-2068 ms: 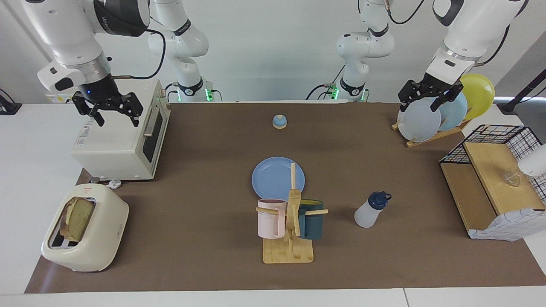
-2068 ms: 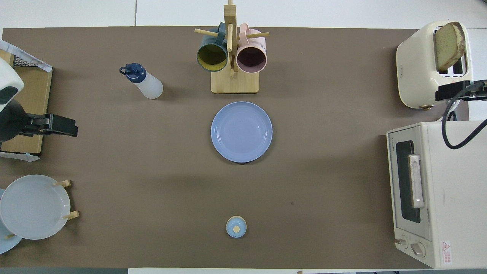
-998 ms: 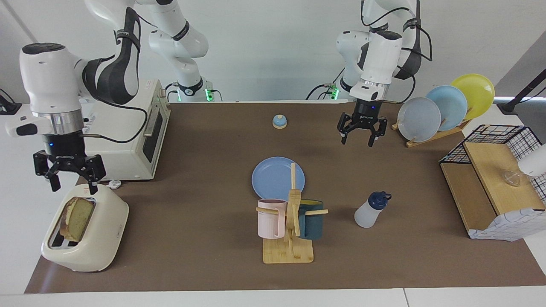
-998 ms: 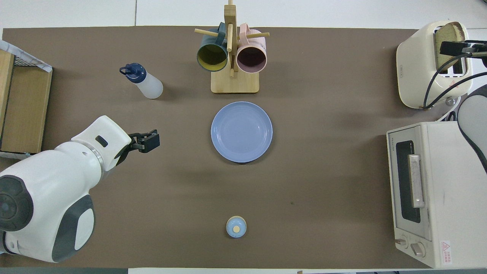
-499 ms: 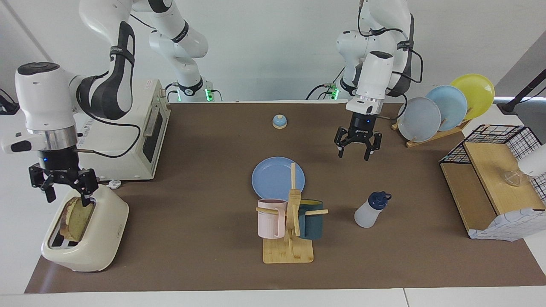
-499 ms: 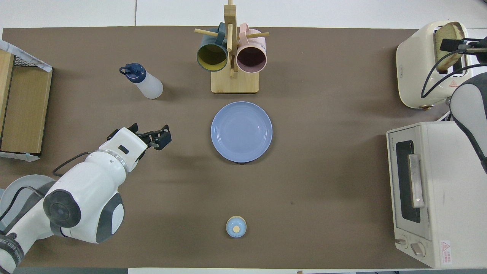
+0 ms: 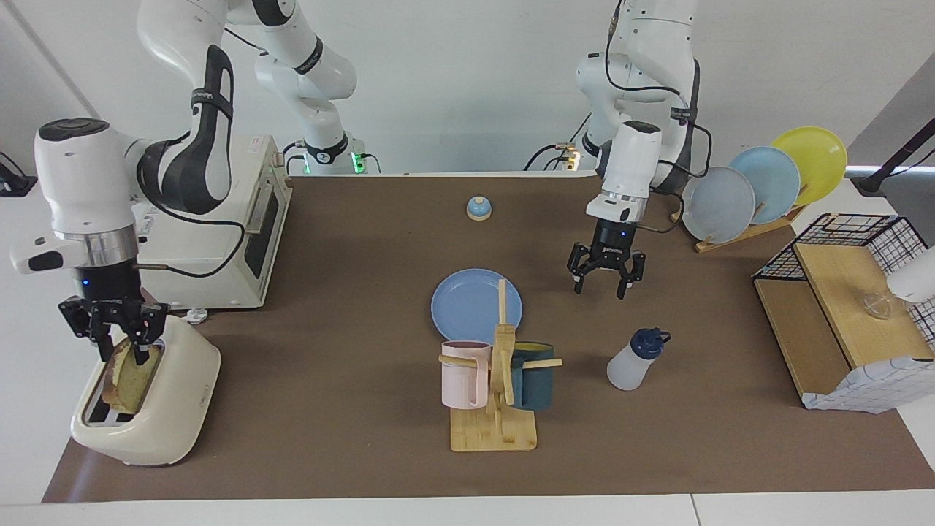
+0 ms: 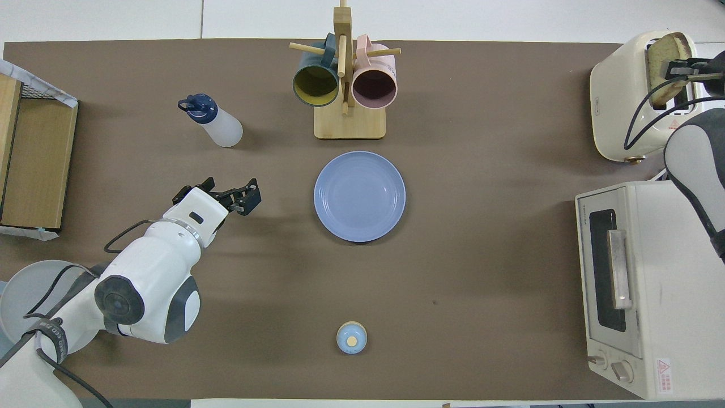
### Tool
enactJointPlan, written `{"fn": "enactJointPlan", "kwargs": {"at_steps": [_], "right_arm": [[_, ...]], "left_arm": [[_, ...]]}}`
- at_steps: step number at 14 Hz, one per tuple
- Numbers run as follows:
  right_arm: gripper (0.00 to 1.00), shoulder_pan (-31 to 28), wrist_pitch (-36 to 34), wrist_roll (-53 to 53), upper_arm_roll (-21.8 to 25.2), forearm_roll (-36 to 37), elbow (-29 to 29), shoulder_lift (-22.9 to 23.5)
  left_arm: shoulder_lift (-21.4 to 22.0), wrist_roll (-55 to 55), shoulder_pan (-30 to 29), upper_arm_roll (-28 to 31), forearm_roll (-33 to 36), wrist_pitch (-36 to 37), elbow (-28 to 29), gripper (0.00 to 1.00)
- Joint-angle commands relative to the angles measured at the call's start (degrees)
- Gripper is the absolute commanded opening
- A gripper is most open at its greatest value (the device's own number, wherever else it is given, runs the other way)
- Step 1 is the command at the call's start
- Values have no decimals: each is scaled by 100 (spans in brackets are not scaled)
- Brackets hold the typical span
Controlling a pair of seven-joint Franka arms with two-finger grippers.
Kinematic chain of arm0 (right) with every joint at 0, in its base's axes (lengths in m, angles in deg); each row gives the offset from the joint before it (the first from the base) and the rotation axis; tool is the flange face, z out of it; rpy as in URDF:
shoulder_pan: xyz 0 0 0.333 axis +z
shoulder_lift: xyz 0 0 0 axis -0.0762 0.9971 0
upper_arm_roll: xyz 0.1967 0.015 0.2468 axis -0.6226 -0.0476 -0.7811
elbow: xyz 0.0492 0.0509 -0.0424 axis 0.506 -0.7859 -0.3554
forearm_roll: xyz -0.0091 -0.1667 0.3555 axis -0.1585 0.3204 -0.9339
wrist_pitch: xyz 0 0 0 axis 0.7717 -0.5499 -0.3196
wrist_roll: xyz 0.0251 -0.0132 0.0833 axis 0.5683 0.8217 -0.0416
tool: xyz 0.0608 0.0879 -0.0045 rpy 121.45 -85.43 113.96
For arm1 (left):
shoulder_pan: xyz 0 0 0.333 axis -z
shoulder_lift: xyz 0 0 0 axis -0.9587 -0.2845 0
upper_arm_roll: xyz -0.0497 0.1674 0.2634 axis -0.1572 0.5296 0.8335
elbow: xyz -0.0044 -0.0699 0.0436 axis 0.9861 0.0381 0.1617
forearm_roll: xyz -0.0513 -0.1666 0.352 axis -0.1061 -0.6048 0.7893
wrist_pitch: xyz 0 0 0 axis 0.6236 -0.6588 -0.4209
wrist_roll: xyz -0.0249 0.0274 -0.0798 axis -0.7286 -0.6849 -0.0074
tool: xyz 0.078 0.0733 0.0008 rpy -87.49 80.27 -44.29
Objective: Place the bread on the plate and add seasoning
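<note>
The right pincer (image 7: 123, 340) is now closing on the top of the bread (image 7: 134, 371), where a second ago it was hanging wide above the toaster (image 7: 172, 409). Its fingers are narrowing around the upper crust; whether they are already pressing the slice cannot be told from either view. That suggests the first step, lifting the bread out, is just beginning, and nothing has been moved to the plate (image 7: 467, 303) yet.

The left pincer (image 7: 606, 277) is coming down and forward over the worktop (image 7: 350, 292), with its fingers spread wide and holding nothing. It has travelled from the plate rack (image 7: 738, 219) toward the bottle (image 7: 634, 359) and is now hovering over bare worktop between the plate and the bottle, short of the bottle. It looks to be lining up for the seasoning step.

The bread is standing upright in the toaster slot at the right arm's end of the worktop, its pale tan face and darker crust poking out above the slot. The blue plate is lying flat and bare at the middle of the worktop, just nearer to the robots than the mug stand (image 7: 497, 409). The bottle, whitish with a navy cap, is standing beside the mug stand toward the left arm's end.
</note>
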Motion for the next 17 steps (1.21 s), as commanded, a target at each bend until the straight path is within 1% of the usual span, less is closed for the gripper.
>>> {"fn": "enactJointPlan", "kwargs": {"at_steps": [1, 3, 6, 8, 10, 11, 12, 13, 15, 17], "right_arm": [[0, 7, -56, -293, -37, -46, 28, 1], [0, 33, -161, -365, -45, -37, 80, 1], [0, 33, -336, -408, -54, 94, 290, -8], [0, 42, -923, -470, -107, 418, 825, 45], [0, 173, -1565, -470, -125, 552, 1195, 10], [0, 261, -1777, -470, -125, 569, 1362, -34], [0, 323, -2048, -470, -133, 613, 1520, -51], [0, 419, -2356, -462, -133, 735, 1687, -95], [0, 656, -2901, -461, -133, 937, 1969, -157], [0, 876, -3393, -435, -142, 982, 2163, -244]], "left_arm": [[-221, -15, 2, 62, -21, -127, -240, 100], [-475, -24, 37, 132, 6, -127, -494, 100], [-791, -41, 221, 562, 146, -127, -802, 100], [-984, -50, 607, 1036, 217, -127, -970, 100], [-1300, -42, 1282, 1746, 217, -118, -1242, 100], [-1363, -42, 1607, 2124, 217, -127, -1313, 100], [-1424, -24, 1872, 2363, 199, -127, -1348, 100], [-1434, -15, 1987, 2444, 164, -127, -1357, 100], [-1469, -6, 1989, 2453, 147, -171, -1418, 100], [-1635, -6, 1997, 2488, 16, -364, -1532, 100]]}}
